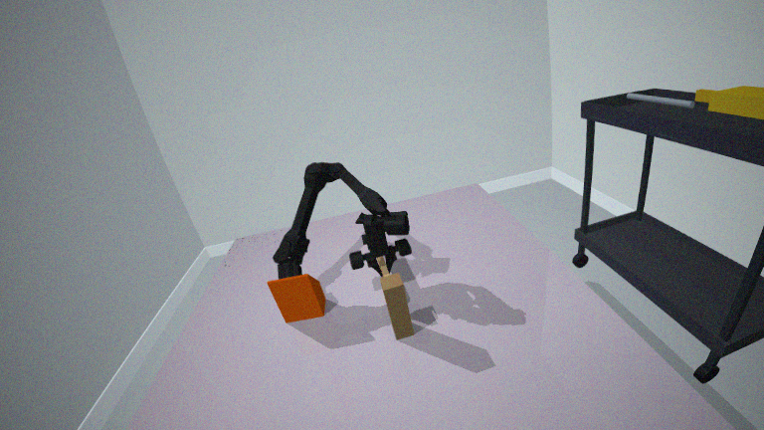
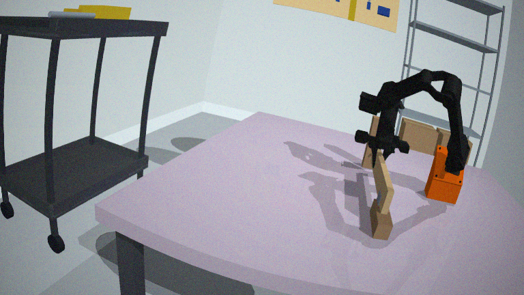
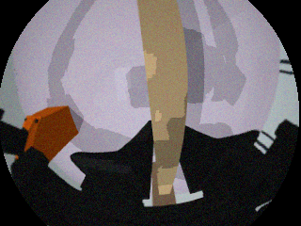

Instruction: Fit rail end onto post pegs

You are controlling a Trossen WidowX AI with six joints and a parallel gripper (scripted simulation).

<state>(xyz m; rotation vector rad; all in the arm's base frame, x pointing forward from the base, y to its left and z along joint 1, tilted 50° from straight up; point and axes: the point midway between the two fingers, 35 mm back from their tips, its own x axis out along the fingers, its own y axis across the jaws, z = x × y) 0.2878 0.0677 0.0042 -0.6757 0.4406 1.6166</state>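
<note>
One gripper point(image 2: 380, 154) clamps tilted rail point(image 2: 385, 183); no legible writing.

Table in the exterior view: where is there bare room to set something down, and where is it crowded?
Bare stretch: the table from its left edge, on the cart side, across to the footboard block. Crowded: the right, where the gripper is shut on the raised end of the rail, beside the arm's orange base and wooden boards.

matt pale wooden rail point(image 2: 384, 183), matt lilac table point(image 2: 231, 183), black matt arm point(image 2: 417, 87), orange base block point(image 2: 443, 177)
</note>
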